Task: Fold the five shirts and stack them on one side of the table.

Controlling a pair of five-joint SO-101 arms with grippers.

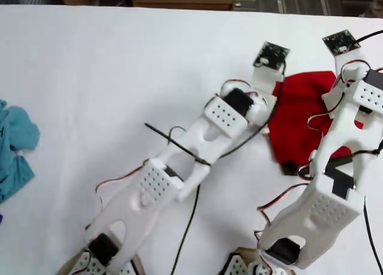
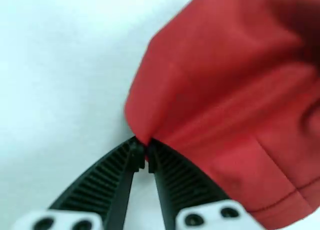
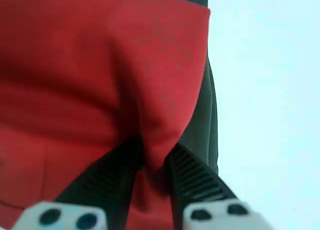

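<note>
At right of table (image 1: 90, 77) | left fingers (image 2: 110, 180) pinch red shirt (image 2: 225, 89) edge | right fingers (image 3: 195, 180) clamp its fold

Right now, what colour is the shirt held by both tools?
The shirt is plain red; the left wrist view shows it best.

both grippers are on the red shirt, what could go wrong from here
1. The left gripper pinches only the very edge of the red shirt, so the cloth could slip out when pulled.
2. The right gripper is clamped on a bunched fold, which may leave the fold crooked.
3. A dark item lies under the shirt beside that gripper and might get dragged along.
</note>
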